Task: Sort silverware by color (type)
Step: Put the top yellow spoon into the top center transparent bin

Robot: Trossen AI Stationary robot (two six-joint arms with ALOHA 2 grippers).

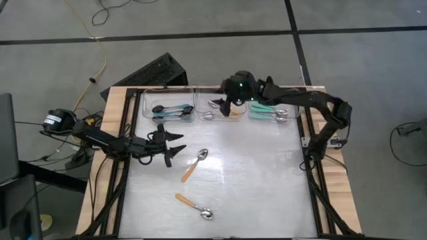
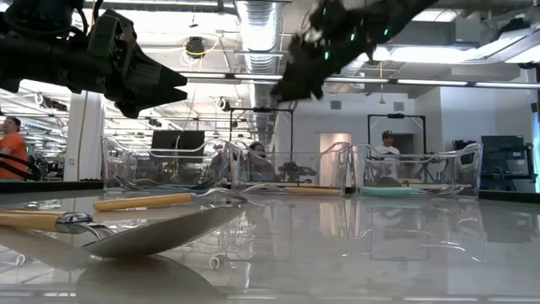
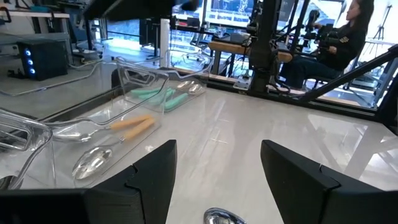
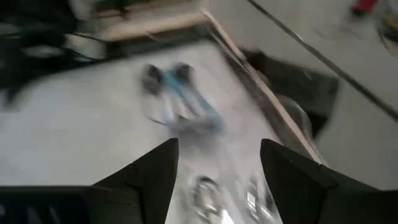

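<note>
1. The table [image 1: 267,193] has a pale, glossy white top inside a light wood border, with black rails along its left and right sides. It stands on a grey floor crossed by dark seams, where a yellow cable [image 1: 100,60] and black cables trail.
2. In the low view the room behind is a bright workshop with ceiling ducts [image 2: 257,21], strip lights, screens and several people, one in an orange top [image 2: 12,148] at the far left and one in a cap [image 2: 388,145] behind the bins.
3. Three clear plastic bins stand side by side along the table's far edge.
4. The left bin [image 1: 168,107] holds spoons with black bowls and blue handles [image 1: 170,111].
5. The middle bin [image 1: 213,107] holds spoons with silver bowls and orange handles [image 3: 127,127]; in the high view the right arm partly hides it.
6. The right bin [image 1: 275,110] holds spoons with silver bowls and teal-green handles [image 1: 267,110].
7. Two orange-handled spoons lie loose on the open table: one [image 1: 195,165] near the middle, lying aslant, and another [image 1: 193,206] nearer the front edge. The low view shows them close up, bowls reflecting in the surface.
8. The left gripper [image 1: 175,144] hangs over the table's left part, just beside the upper loose spoon, fingers spread and holding nothing.
9. The right gripper [image 1: 227,107] is above the middle bin, fingers [image 4: 155,171] apart and nothing between them.
</note>
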